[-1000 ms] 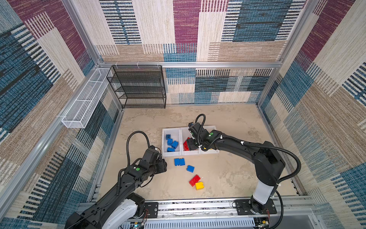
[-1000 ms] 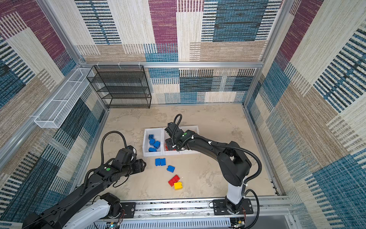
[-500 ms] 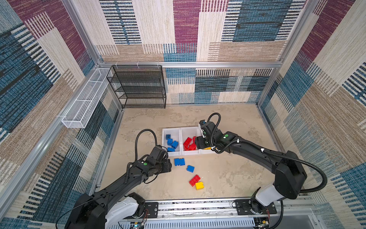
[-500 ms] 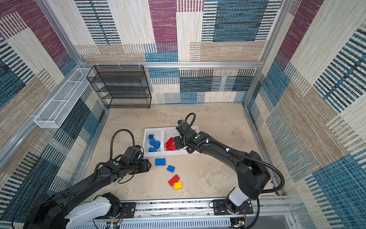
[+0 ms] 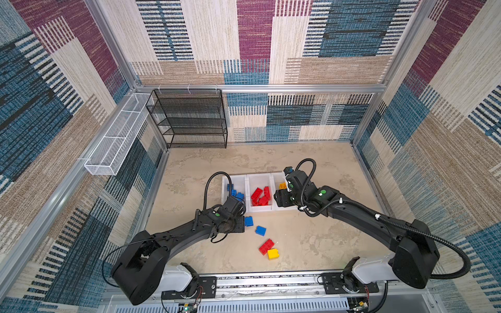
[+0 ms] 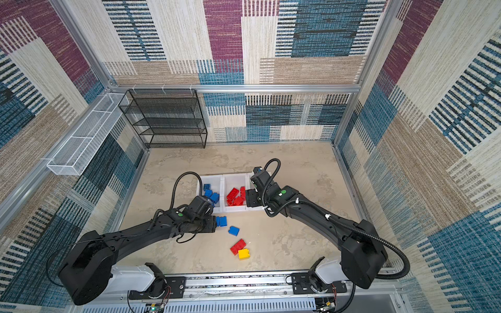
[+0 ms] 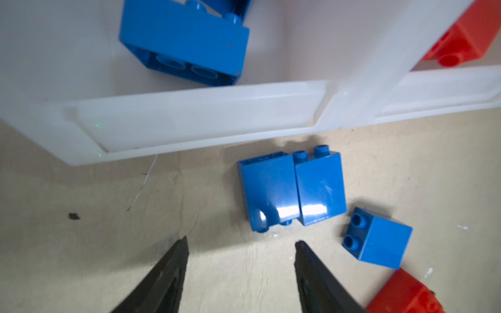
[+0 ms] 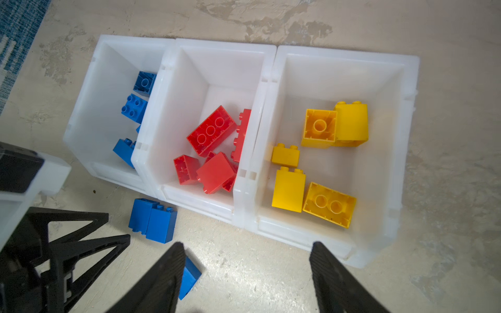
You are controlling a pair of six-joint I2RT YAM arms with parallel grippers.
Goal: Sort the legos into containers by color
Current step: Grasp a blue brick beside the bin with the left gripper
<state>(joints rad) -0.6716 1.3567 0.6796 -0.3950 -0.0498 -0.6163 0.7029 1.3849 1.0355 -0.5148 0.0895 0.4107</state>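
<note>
Legos (image 7: 320, 187), glossy studded plastic oblongs

Our left arm (image 5: 173, 238) stretched low and forward, our left gripper (image 7: 241, 241) with jaws parted, nothing between them, our right arm (image 5: 360, 216) reaching inward, our right gripper (image 8: 247, 244) likewise parted and empty, near the left one.

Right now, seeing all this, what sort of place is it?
Probably a robot test cell: a left arm and right arm bolted to a rail, patterned walls boxing in the tabletop, Lego bricks sorted into white bins.
</note>
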